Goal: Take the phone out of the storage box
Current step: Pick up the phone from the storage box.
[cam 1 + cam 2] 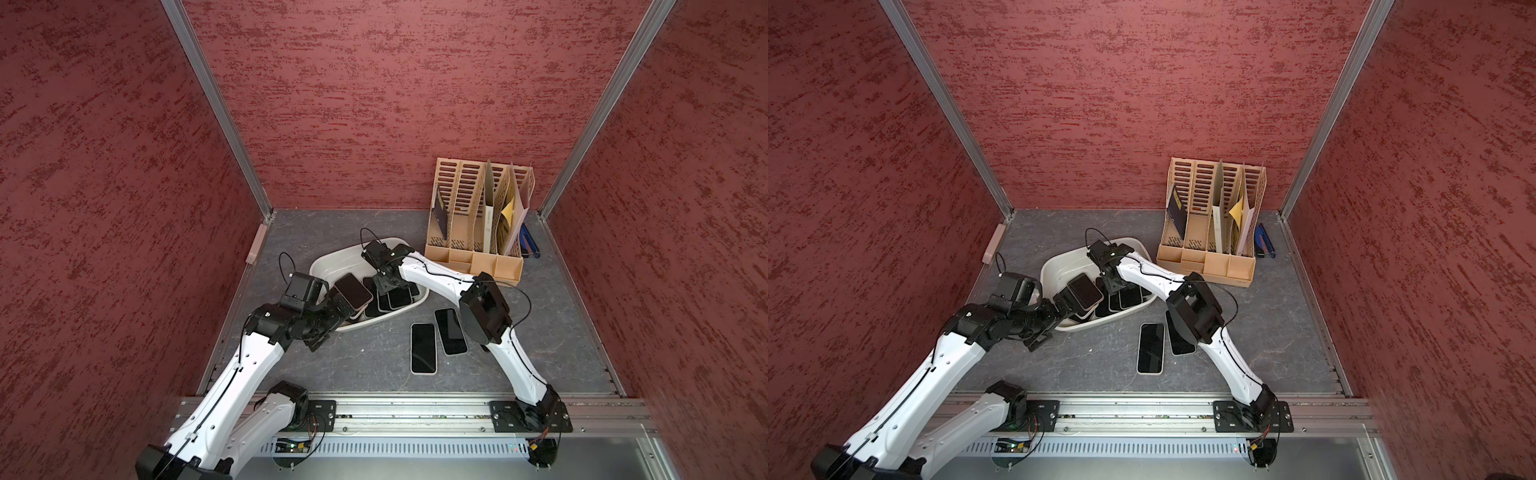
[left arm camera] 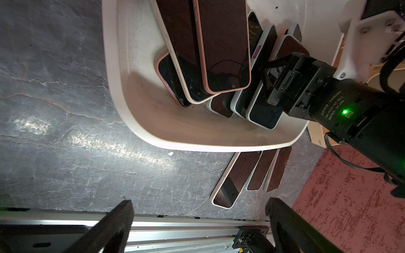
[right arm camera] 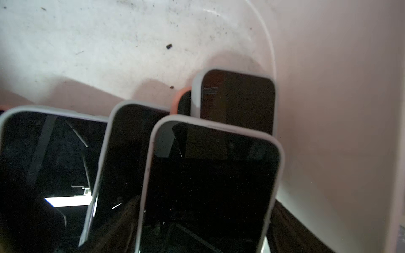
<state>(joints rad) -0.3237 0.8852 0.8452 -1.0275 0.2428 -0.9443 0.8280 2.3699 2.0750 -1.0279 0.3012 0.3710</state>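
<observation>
The white storage box (image 1: 328, 259) (image 1: 1054, 266) (image 2: 142, 98) (image 3: 328, 109) sits mid-table and holds several dark-screened phones, overlapping and leaning. My right gripper (image 1: 386, 286) (image 1: 1115, 284) (image 3: 203, 221) reaches down into it, open. Its fingers (image 3: 122, 221) flank the long edges of a white-cased phone (image 3: 210, 175) (image 2: 263, 109); whether they touch it I cannot tell. A pink-cased phone (image 1: 353, 291) (image 2: 223, 43) lies on top of the pile at the box's left end. My left gripper (image 1: 326, 328) (image 1: 1052, 322) (image 2: 197, 219) hangs open and empty over the table beside the box's near left corner.
Three phones (image 1: 423, 348) (image 1: 451, 330) lie face up on the grey table in front of the box; the right arm's elbow covers part of one. A beige slotted file organizer (image 1: 478, 224) stands at the back right with a blue tool (image 1: 530, 243) beside it. Red walls enclose three sides; a metal rail (image 1: 395, 411) runs along the front.
</observation>
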